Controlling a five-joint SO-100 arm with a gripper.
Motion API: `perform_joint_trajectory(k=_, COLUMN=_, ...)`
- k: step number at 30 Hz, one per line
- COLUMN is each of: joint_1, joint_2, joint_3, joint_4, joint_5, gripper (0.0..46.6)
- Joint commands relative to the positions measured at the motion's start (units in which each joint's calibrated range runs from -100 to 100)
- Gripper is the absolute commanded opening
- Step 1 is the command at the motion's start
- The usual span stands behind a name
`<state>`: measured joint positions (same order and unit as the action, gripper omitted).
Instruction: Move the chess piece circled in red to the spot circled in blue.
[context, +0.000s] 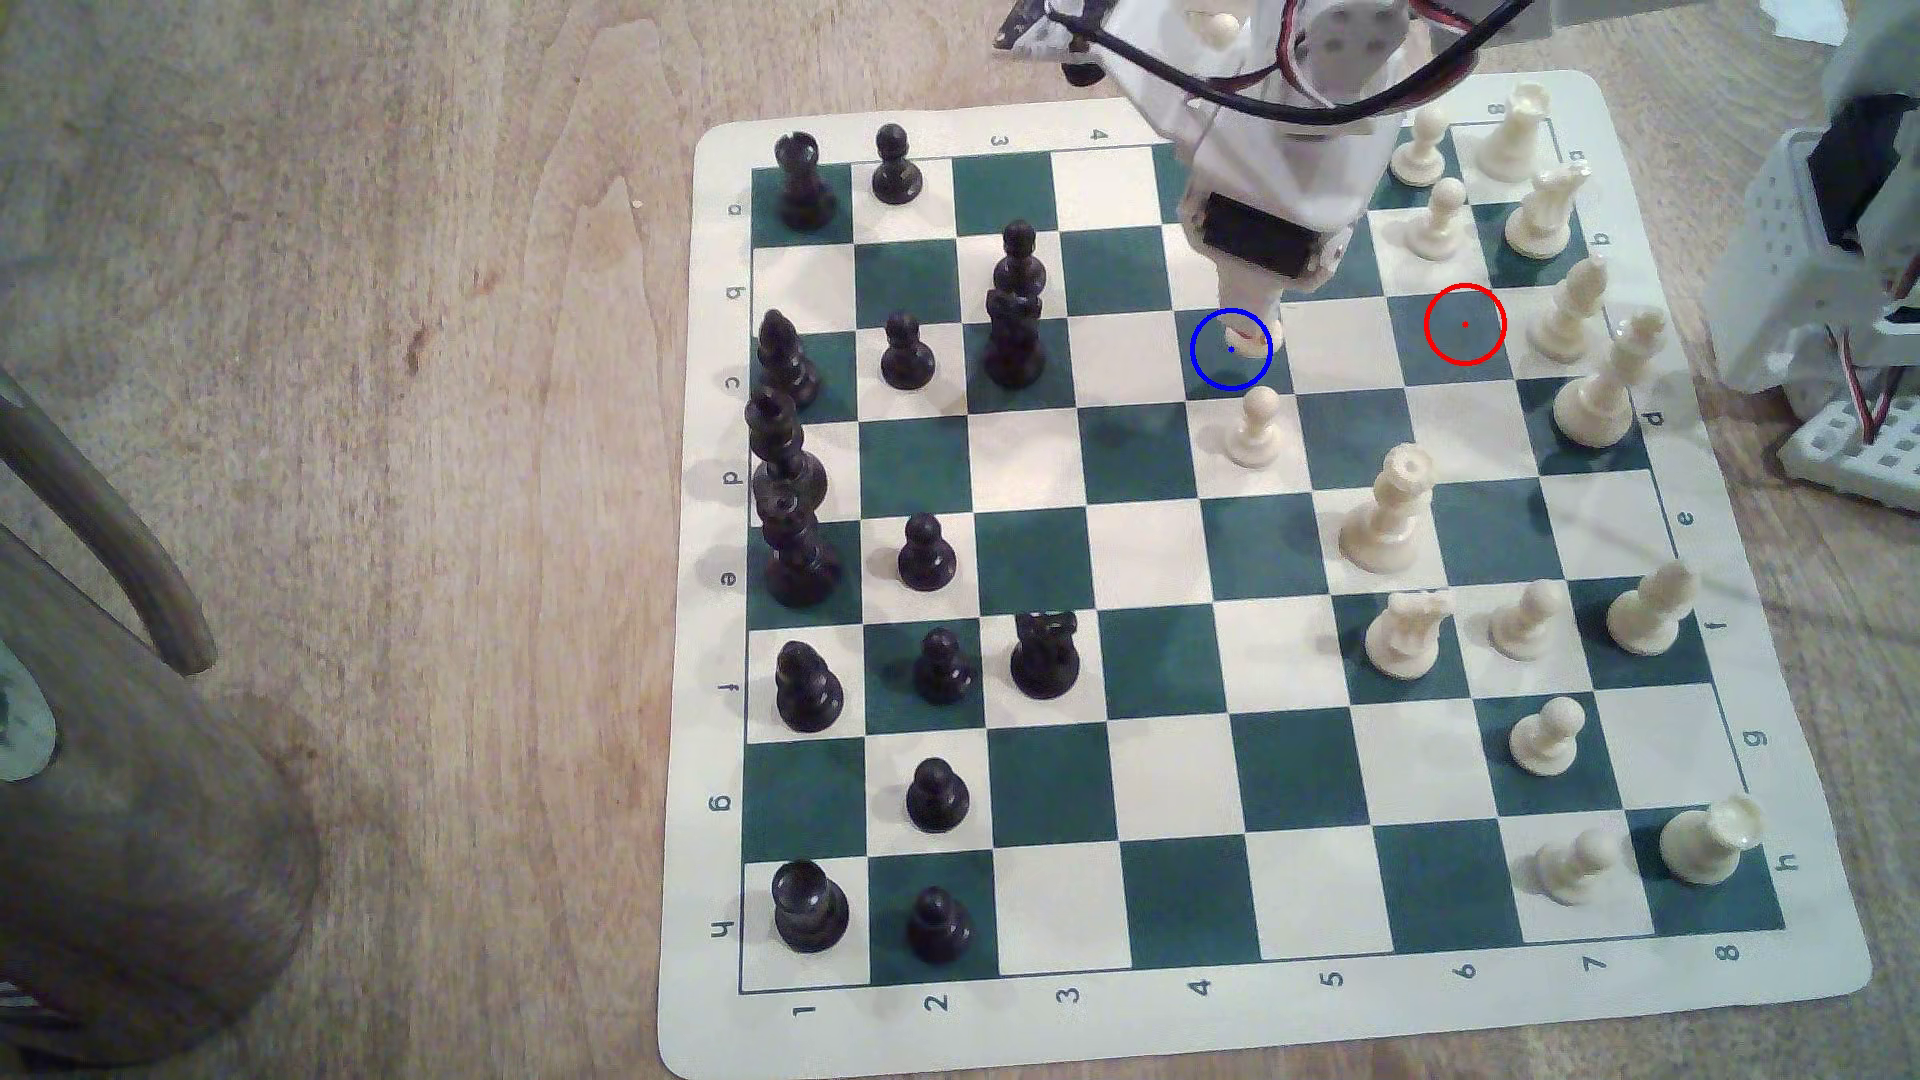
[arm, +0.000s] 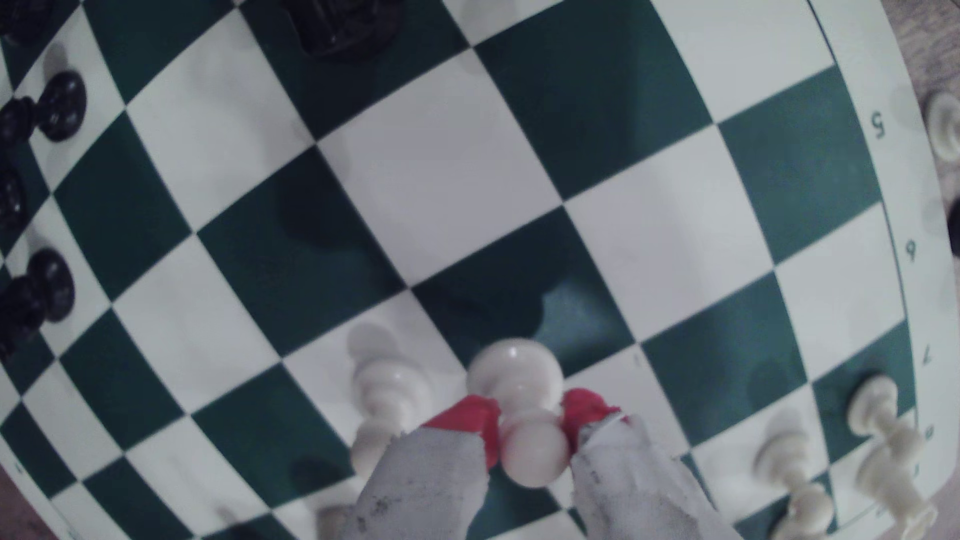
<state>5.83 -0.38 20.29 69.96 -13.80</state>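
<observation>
Holding the pawn (arm: 519, 410) clamped in the gripper (arm: 530, 420) over the blue-ringed square (context: 1205, 369); lowering and release remain, red-ringed square (context: 1465, 324) vacated.

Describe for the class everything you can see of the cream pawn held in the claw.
The cream pawn is smooth, glossy plastic, with a round ball head, a thin neck and a flared round base. The claw is shut on its neck, red-tipped fingers pressing from both sides. In the exterior view it hangs upright at the blue-ringed green square; whether its base touches the board cannot be told.
</observation>
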Motion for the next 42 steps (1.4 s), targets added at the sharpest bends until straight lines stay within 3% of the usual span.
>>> perform_joint_trajectory(k=1, joint_1=-0.47, joint_2=0.8, joint_3=-4.79, joint_4=-0.75, joint_5=0.15, gripper=0.2)
perform_joint_trajectory(k=26, joint_1=1.17, joint_2=4.28, joint_3=-5.06, joint_4=-3.62, joint_5=0.73, gripper=0.9)
perform_joint_trajectory(k=28, joint_1=1.17, joint_2=4.28, joint_3=-4.97, joint_4=-3.54, joint_5=0.78, gripper=2.4)
perform_joint_trajectory(k=30, joint_1=1.02, joint_2=4.37, joint_3=-4.97, joint_4=-3.38, joint_5=0.83, gripper=8.1)
perform_joint_trajectory(k=35, joint_1=0.94, joint_2=3.52, joint_3=-4.24, joint_4=-3.95, joint_5=0.68, gripper=16.4)
perform_joint_trajectory(k=42, joint_1=1.25, joint_2=0.97, joint_3=-4.24, joint_4=-4.11, joint_5=0.54, gripper=17.9)
